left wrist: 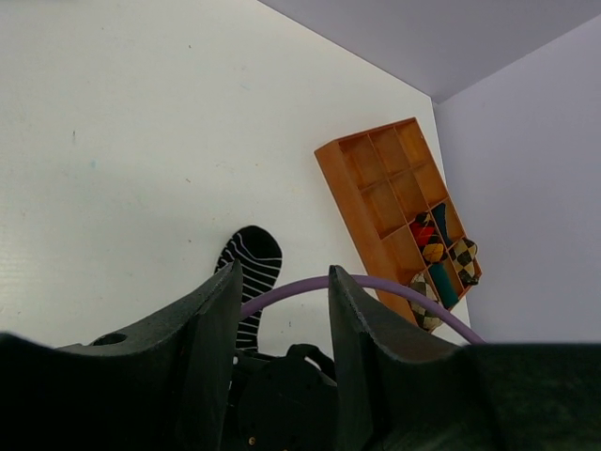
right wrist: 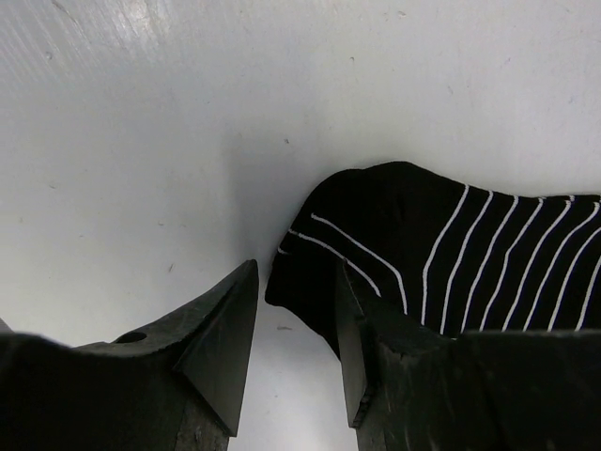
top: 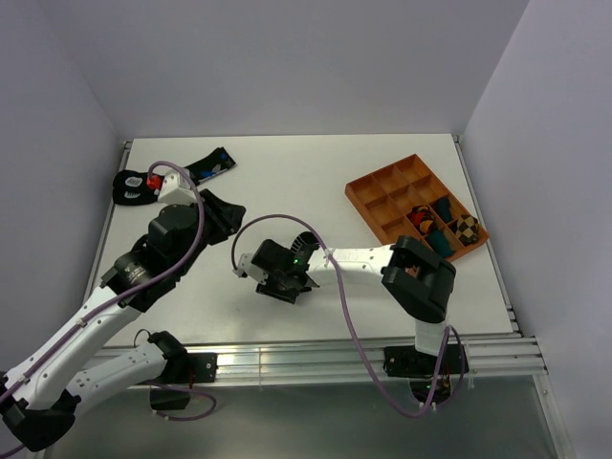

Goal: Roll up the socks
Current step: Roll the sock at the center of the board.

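Far left of the table (top: 306, 177): a sock (top: 131, 186) lies bunched, black with white markings, just beside my left arm's wrist. A blue-marked sock (top: 211, 164) lies flat near it, toward the back. My left claw (top: 228, 215) hangs above the table left of centre, pointing right. In the left wrist view this claw (left wrist: 284, 282) is moderately open with nothing in it, only a purple cable (left wrist: 394, 291) crossing behind the gap. The striped ankle sock (left wrist: 252, 268) shows beyond it, apart from my left fingers (left wrist: 211, 348). The same sock (top: 298, 241) lies near the middle of the table, at my right claw (top: 285, 285). In the right wrist view the right claw (right wrist: 296, 282) is down close to the surface and partly open, not clamped, with white table showing in the gap. The rounded end of the striped ankle sock (right wrist: 451, 254) pokes into that gap. My right-hand finger (right wrist: 376, 366) overlaps the fabric; I cannot tell if it touches. At right sits the orange tray (top: 382, 186), angled, with rolled bundles (top: 430, 225) in its near compartments.
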